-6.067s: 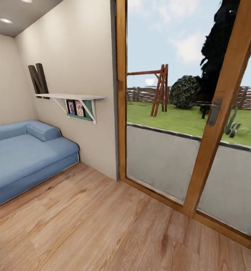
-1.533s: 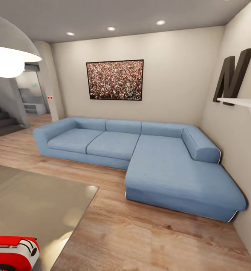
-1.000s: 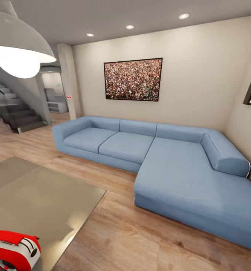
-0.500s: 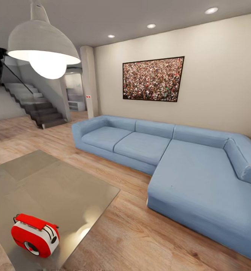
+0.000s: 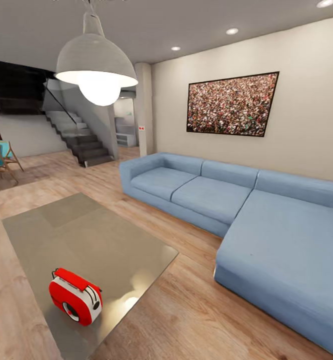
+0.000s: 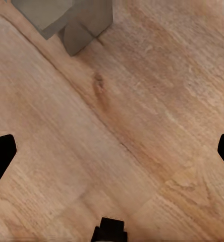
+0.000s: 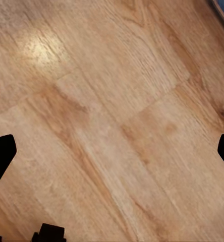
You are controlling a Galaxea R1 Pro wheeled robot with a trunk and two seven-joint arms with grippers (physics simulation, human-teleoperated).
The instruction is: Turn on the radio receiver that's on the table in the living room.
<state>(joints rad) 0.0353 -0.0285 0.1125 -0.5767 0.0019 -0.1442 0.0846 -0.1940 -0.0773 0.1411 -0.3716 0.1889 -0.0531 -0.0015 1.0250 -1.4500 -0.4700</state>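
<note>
So the radio receiver (image 5: pixel 75 296) sits on the low counter (image 5: pixel 101 240), close to its near corner, well apart from the blue sofa (image 5: pixel 246 200) across a strip of wood floor (image 5: pixel 186 310). It's tilted a bit, red dial face angled away from the sofa. Both arms hang over bare floor: left tool (image 6: pixel 112 151) and right tool (image 7: pixel 112 151) each have their fingers spread wide, nothing in them. My take: roll closer and square up to the counter first, then come in slow at the radio's front with one tool so it doesn't skid on that glossy top.
</note>
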